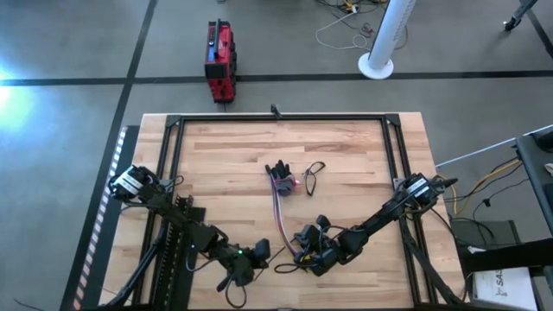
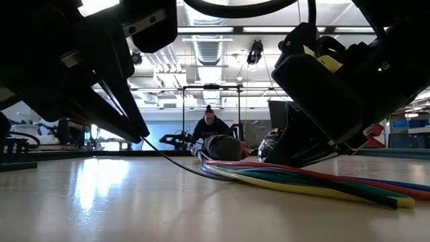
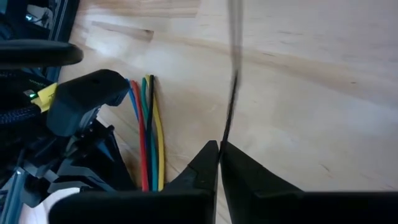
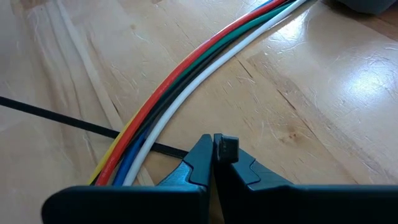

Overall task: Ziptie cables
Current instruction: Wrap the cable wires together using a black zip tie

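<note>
**Both pincers low at the near edge, strap run under the wires**

Left pincer (image 3: pixel 219 155) down by the surface's (image 1: pixel 346 151) near edge, arm stretched in from the left side, fingers together, clamped on one end of the ziptie (image 3: pixel 231 93). Right pincer (image 4: pixel 214 149) just beside the cables (image 4: pixel 205 53), arm reaching in from the right edge, fingers pressed together on the strap's small square head. Ziptie rising off the surface to the left pincer, crossing beneath the cables close to their near ends. Cables running from mid-surface toward the near edge. Partial lettering "SA" legible on a white box (image 1: pixel 501 289) on the floor at right.
</note>
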